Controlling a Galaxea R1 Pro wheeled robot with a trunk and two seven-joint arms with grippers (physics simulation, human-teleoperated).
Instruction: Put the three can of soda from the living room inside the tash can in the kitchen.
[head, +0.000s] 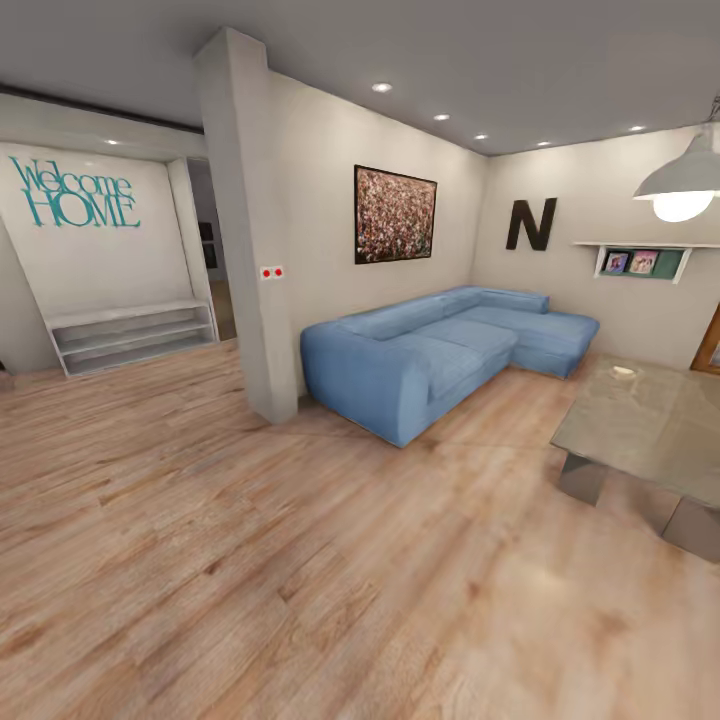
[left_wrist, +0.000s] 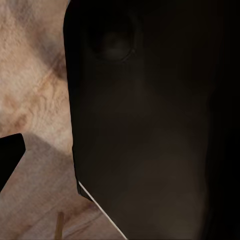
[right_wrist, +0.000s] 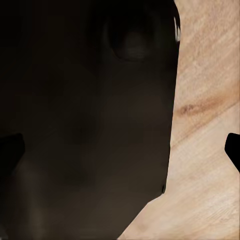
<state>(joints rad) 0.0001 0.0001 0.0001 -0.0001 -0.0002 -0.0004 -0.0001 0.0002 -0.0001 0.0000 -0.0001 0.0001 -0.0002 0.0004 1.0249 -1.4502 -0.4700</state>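
Head view: living room, sofa (head: 450, 345) against wall.
Table (head: 640, 420): right of sofa (glass top).
Floor (head: 250, 560): wood planks.
Claws: cannot tell, dark body blocks wrist views.

Matt blue cloth sofa (head: 440, 350), wood-plank floor (head: 300, 580), glossy glass table (head: 650, 420).

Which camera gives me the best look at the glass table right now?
The head view: the glass table sits at its right edge, to the right of the blue sofa. Both wrist views give dark robot body and wood floor, no table.
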